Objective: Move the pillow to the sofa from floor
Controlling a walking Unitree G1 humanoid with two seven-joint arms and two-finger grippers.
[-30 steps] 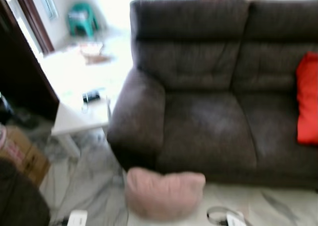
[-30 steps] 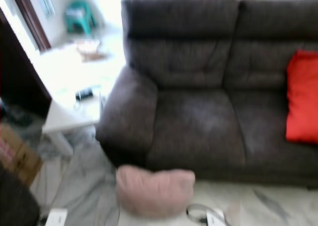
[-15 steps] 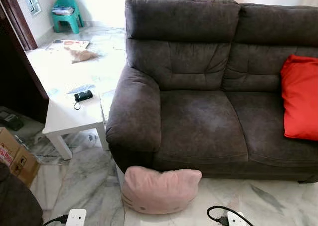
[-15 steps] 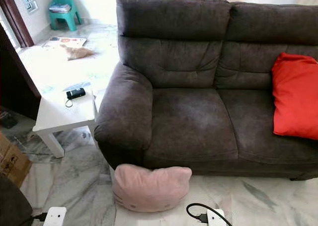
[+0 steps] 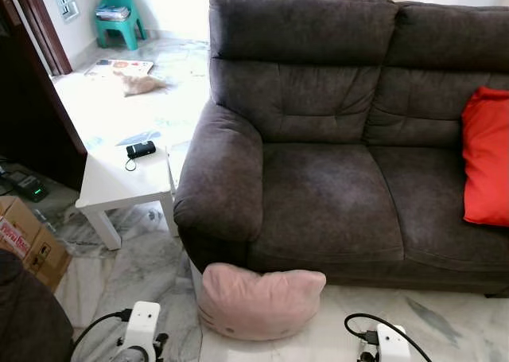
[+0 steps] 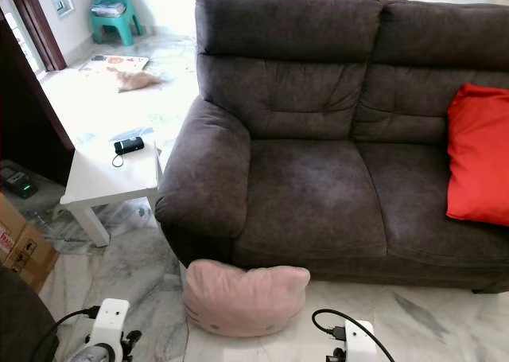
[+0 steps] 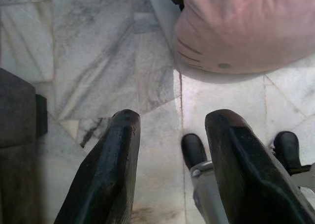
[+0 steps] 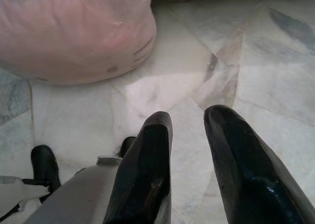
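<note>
— Lying where, the pink pillow (image 5: 261, 302)?
— On the marble floor (image 5: 135, 278), touching the dark sofa (image 5: 334, 195) front, below its left armrest.
— And the grippers?
— Left gripper (image 7: 170, 160) hangs over the floor near the pillow, fingers (image 7: 106, 170) spread apart, holding nothing. Right gripper (image 8: 189, 150) too, fingers (image 8: 145, 170) narrowly parted, empty.
— What else is around?
— A red cushion (image 5: 485, 159) on the right seat; a white table (image 5: 127, 183) left of the sofa, carrying a small black device (image 5: 141, 149).

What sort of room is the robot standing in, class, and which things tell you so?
Most likely a home living room: a dark grey sofa with a red cushion, a low white side table beside it, and a pink pillow on the marble floor.
</note>
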